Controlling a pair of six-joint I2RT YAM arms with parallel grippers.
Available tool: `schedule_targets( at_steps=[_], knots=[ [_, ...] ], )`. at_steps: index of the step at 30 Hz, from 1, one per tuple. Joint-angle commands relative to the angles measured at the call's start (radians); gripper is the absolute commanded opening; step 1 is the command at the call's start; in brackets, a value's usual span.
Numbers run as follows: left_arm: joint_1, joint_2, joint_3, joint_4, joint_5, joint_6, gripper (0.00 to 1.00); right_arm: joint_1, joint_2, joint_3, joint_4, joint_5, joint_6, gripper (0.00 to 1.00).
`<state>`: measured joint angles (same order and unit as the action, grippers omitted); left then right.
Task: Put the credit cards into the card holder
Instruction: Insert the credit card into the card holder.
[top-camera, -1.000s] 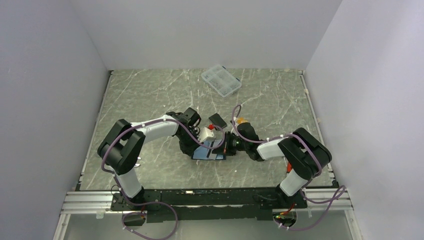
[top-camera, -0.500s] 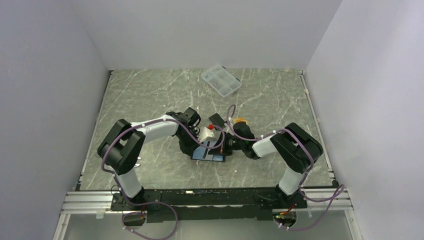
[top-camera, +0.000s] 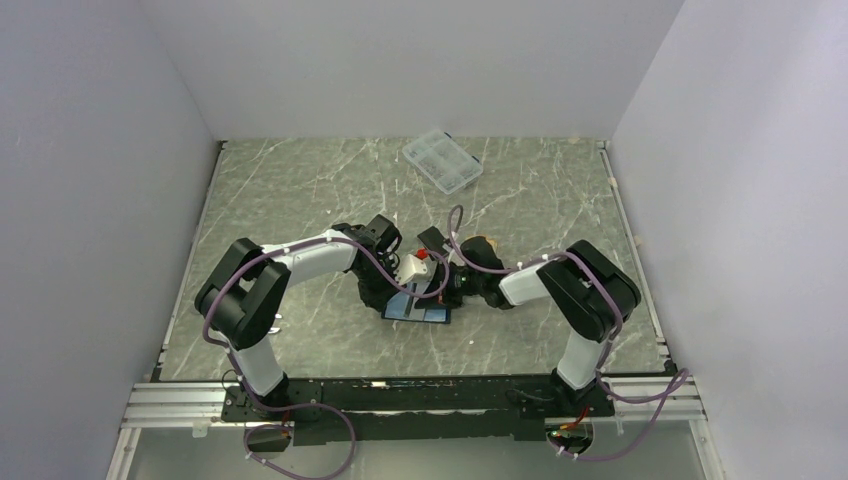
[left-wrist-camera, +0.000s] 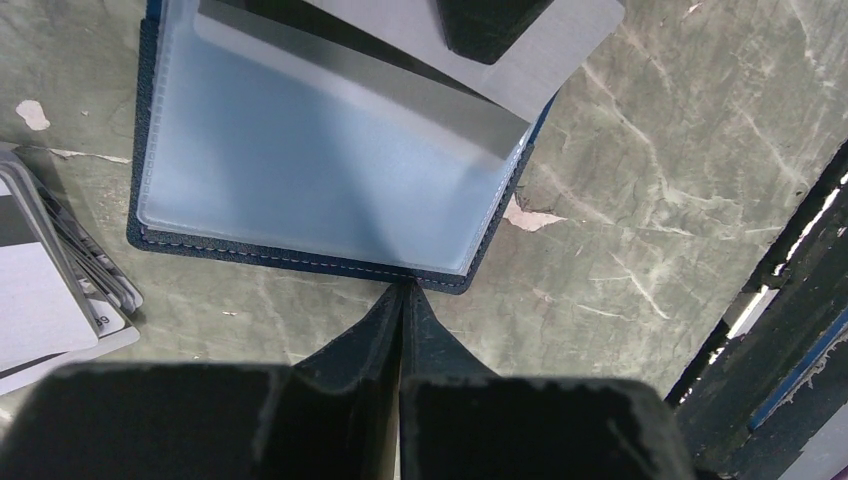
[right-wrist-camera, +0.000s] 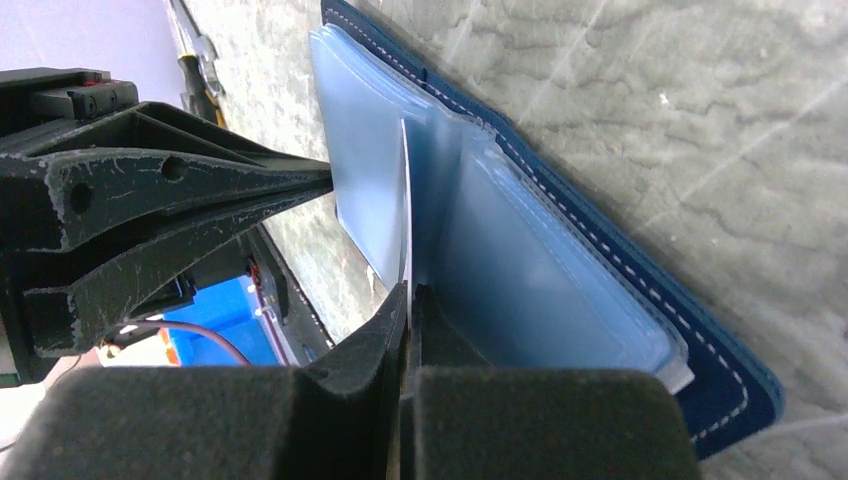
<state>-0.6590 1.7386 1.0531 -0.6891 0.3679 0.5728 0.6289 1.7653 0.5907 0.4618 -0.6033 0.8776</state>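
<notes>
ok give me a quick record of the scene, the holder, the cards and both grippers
card holder: lying open, pale blue sleeves up
silver card: seems partly under a sleeve, one end sticking out
right gripper: shut on the silver card
left gripper: shut, tips at the holder's edge
spare cards: stacked beside the holder
black card: lying apart, beyond the holder
clear box: far end, untouched

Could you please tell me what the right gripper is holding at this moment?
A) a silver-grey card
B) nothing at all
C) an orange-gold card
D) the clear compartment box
A: the right gripper is shut on the thin edge of a silver-grey card, whose other end is tucked into the open card holder.
</notes>
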Motion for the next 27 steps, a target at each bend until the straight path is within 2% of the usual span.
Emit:
schedule_targets(
  at_steps=[1,15,24,25,27],
  knots=[
    [-0.003,-0.008,-0.010,0.020,0.034,0.021,0.07,0.004,0.057,0.022,-0.182,0.026,-0.084,0.00],
    [-0.003,-0.015,-0.009,0.022,0.047,0.015,0.05,-0.020,0.100,0.117,-0.367,-0.011,-0.216,0.00],
    [-0.004,-0.014,0.008,0.047,0.076,0.009,0.04,-0.003,0.127,0.136,-0.363,0.014,-0.178,0.00],
    [-0.004,-0.014,0.009,0.047,0.079,0.008,0.04,0.002,0.126,0.136,-0.360,0.021,-0.168,0.02],
    [-0.005,-0.020,0.008,0.052,0.084,0.006,0.03,0.018,0.115,0.139,-0.368,0.053,-0.147,0.14]
  ],
)
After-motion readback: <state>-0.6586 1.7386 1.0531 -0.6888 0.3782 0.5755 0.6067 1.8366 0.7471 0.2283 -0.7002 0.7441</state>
